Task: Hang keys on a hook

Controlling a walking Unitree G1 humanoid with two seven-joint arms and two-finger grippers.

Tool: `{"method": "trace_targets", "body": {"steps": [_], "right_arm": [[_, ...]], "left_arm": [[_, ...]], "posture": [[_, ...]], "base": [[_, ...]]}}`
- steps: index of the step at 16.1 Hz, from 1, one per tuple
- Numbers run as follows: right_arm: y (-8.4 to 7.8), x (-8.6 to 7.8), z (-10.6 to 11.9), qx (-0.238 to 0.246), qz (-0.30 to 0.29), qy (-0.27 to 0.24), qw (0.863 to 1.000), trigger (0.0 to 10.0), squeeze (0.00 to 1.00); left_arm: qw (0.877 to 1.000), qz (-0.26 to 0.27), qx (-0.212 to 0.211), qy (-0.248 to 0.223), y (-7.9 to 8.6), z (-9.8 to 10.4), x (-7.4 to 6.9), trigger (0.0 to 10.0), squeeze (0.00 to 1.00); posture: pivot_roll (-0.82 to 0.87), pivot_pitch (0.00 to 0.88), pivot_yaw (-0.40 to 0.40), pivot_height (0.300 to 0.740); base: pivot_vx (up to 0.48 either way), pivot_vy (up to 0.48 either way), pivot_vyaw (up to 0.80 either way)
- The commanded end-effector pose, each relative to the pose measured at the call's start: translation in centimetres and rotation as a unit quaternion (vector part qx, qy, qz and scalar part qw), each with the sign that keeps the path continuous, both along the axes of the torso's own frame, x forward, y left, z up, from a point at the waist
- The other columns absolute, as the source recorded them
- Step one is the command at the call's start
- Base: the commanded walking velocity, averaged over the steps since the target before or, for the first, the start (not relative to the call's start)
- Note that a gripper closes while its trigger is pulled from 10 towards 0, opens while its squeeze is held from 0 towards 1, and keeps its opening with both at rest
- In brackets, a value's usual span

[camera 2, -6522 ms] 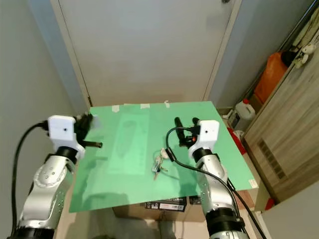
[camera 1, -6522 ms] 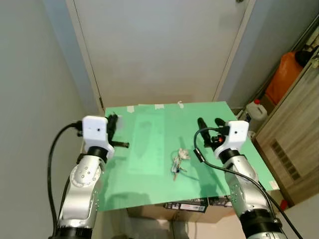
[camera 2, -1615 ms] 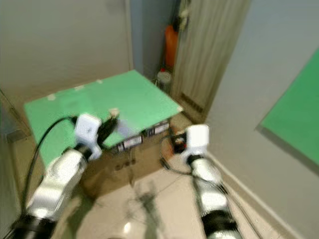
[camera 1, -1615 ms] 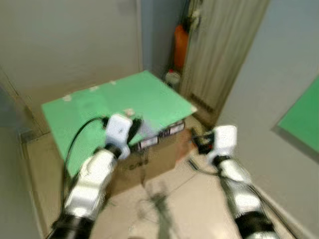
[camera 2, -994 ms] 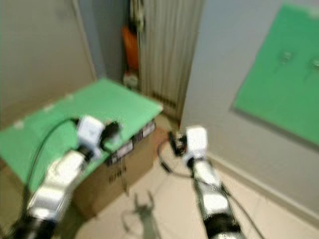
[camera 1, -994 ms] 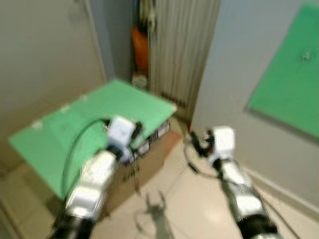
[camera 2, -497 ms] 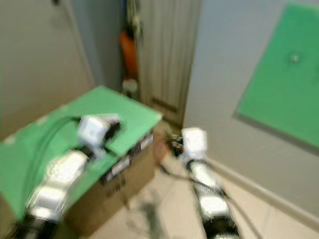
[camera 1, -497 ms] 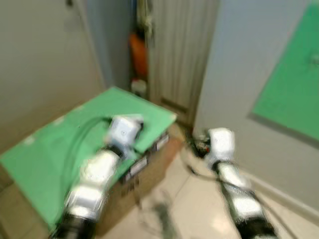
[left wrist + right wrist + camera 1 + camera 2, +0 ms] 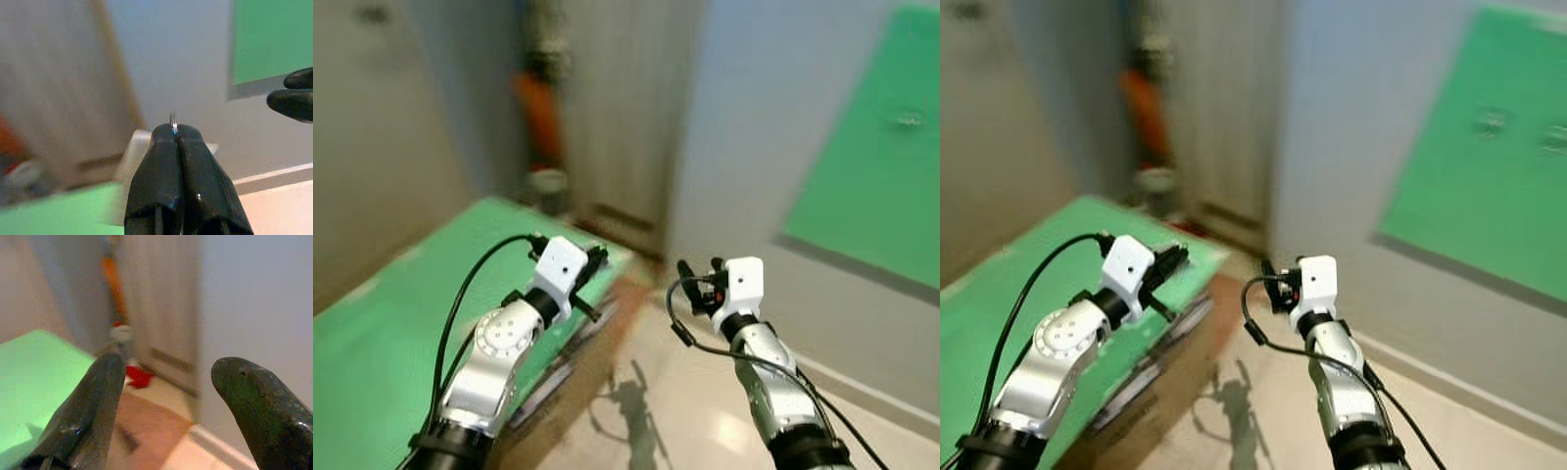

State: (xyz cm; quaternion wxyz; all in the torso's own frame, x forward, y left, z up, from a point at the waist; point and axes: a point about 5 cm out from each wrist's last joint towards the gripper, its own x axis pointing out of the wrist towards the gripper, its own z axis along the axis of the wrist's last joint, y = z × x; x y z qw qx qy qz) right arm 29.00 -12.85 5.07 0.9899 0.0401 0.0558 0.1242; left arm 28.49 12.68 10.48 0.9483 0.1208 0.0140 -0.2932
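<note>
Turning: the robot has swung away from the green surface (image 9: 372,333) where the keys lay seconds ago; its far-right corner now sits beside the left arm, and a green wall panel (image 9: 1489,166) has come into view on the right.
Left tool (image 9: 594,262): clenched, fingers pressed together; the wrist view shows a thin metal ring (image 9: 173,122) pinched at the very tips, most likely the key ring.
Keys: the bunch itself is hidden behind the shut fingers, so only the ring's edge can be made out; judged to be riding in the left tool rather than on the surface.
Right tool (image 9: 697,277): released, fingers (image 9: 254,406) spread wide apart and holding nothing, raised in front of the chest.
Wall panel: two small pale fittings (image 9: 1491,121) near its top, blurred; probably the hooks.
Meaning: pick-up looks done and the carry is under way; still ahead are closing on the panel and slipping the ring over a hook.
Risk: such a thin pinch could let the ring slip during the walk.
</note>
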Motion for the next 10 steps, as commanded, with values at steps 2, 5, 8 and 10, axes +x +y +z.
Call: {"method": "trace_targets", "body": {"steps": [2,5,8,10], "right_arm": [[-0.6,0.2,0.3,0.004,-0.011,-0.004,1.0,10.0,0.0],[-0.6,0.1,0.3,0.005,-0.013,-0.004,1.0,10.0,0.0],[-0.7,0.1,0.3,0.005,-0.013,-0.004,1.0,10.0,0.0],[-0.7,0.1,0.4,0.005,-0.013,-0.006,1.0,10.0,0.0]], "left_arm": [[1.0,-0.007,-0.008,-0.01,-0.4,0.7,0.2,10.0,0.0],[1.0,0.012,-0.006,-0.009,0.2,0.7,0.6,10.0,0.0],[1.0,0.011,-0.006,-0.009,0.3,0.7,0.6,10.0,0.0],[1.0,0.011,-0.004,-0.01,0.4,0.6,0.5,10.0,0.0]], "posture": [[0.04,0.0,0.036,0.736],[0.04,0.0,0.037,0.736],[0.04,0.0,0.037,0.736],[0.04,0.0,0.033,0.736]], "base": [[0.184,-0.152,-0.56],[0.0,0.0,-0.56],[0.0,0.0,-0.56],[0.0,0.0,-0.56]]}}
